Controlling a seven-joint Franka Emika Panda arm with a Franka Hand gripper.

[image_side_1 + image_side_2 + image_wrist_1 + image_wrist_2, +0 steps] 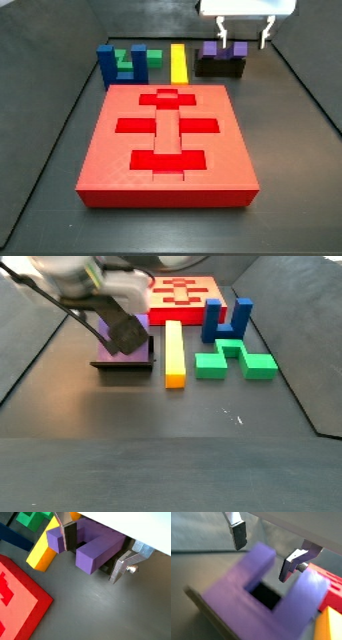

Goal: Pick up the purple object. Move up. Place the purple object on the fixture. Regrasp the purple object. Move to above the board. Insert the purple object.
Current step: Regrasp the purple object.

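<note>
Dark floor under red board, fixture, hand above.

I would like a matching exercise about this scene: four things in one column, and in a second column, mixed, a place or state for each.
Things:
1. purple object
2. gripper
3. yellow bar
4. board

Places or states:
A. lying between the green block and the fixture
B. open, fingers astride a prong
C. resting on the fixture
D. red, with nothing inserted

Pairs: 1-C, 2-B, 3-A, 4-D
</note>
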